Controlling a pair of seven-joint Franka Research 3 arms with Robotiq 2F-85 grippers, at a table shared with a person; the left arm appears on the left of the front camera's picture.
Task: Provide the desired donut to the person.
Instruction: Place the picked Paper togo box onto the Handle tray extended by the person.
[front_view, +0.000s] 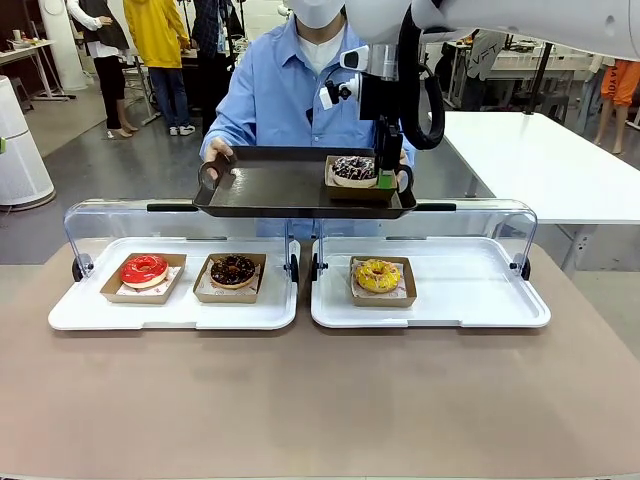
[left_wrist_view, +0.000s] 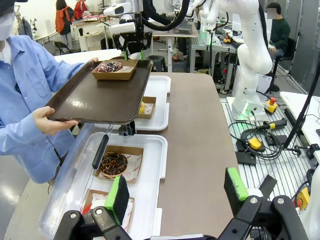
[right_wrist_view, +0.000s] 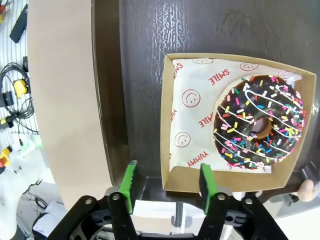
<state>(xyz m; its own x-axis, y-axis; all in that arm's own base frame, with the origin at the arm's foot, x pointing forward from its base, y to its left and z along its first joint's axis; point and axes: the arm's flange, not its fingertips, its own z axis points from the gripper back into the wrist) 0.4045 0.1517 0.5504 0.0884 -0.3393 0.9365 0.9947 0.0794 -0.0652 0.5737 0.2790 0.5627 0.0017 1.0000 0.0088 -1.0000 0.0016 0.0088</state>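
Green-padded right claw (right_wrist_view: 168, 170) stands spread at the bottom of the right wrist frame, pinching nothing; the near wall of the brown cardboard box (right_wrist_view: 190, 100) runs crosswise there, one corner between the pads. Chocolate-iced sprinkled ring donut (right_wrist_view: 259, 122) sits in that box, up-right of the claw, on the dark rectangular tray (front_view: 270, 190) held by the person in light blue (front_view: 280, 95). Handover looks complete; withdrawal should go straight up. Left claw (left_wrist_view: 176, 190), likewise spread, hangs well apart above the desk (front_view: 320, 400). Pad-to-wall contact cannot be told.

Grey floor (front_view: 130, 170), white side table (front_view: 540, 165).
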